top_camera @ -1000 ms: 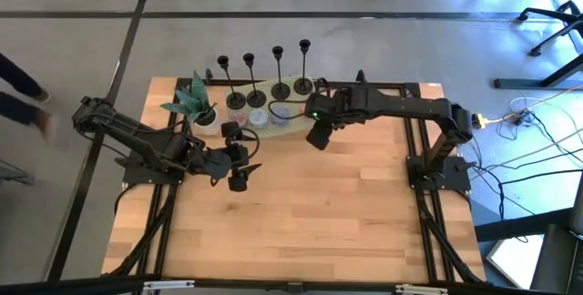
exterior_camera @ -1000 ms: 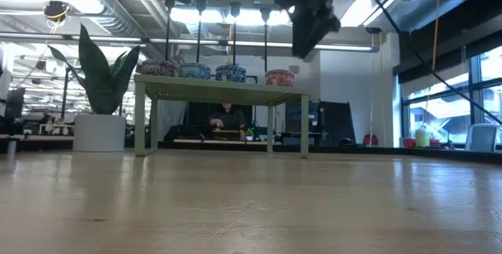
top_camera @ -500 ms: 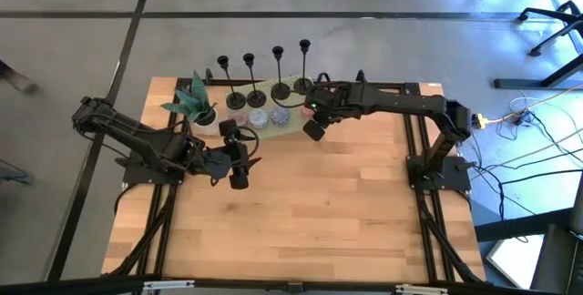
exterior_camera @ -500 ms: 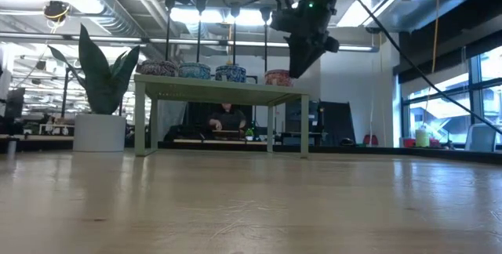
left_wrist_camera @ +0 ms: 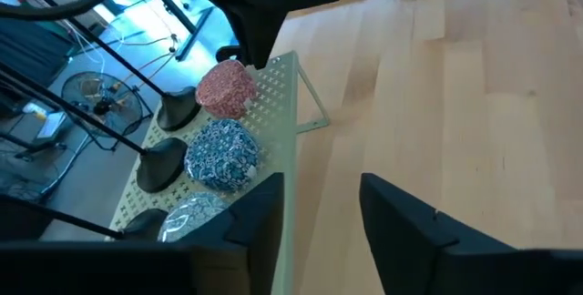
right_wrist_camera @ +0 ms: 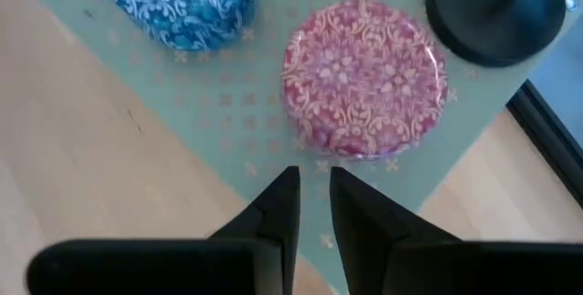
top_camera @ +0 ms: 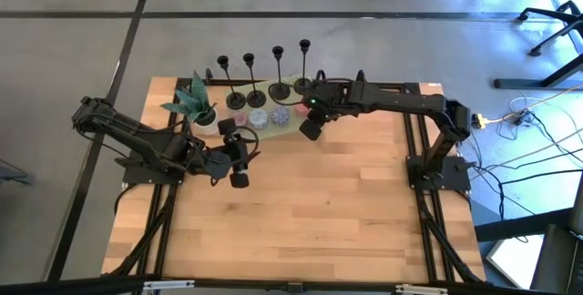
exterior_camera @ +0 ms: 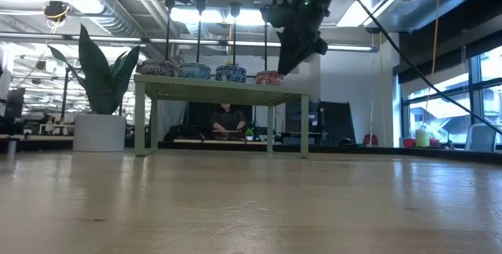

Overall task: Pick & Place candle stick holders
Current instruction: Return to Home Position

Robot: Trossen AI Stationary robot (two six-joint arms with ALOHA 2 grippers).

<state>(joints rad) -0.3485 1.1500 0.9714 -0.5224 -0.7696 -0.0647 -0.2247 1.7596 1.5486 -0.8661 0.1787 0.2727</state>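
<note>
Slim, top-heavy and tippy, the candle stick holders point(top_camera: 277, 69) want gripping at the thin stem; the right gripper point(right_wrist_camera: 312, 206) hovers nearly closed, empty, while the left gripper point(left_wrist_camera: 319, 206) hangs part-open, empty.

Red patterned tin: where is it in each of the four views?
High view: red patterned tin, right end of the row.
Low view: tin at right end of pale green stand.
Left wrist view: tin nearest the stand's corner.
Right wrist view: tin just beyond the fingers.
Shared landmark: the stand.
</note>
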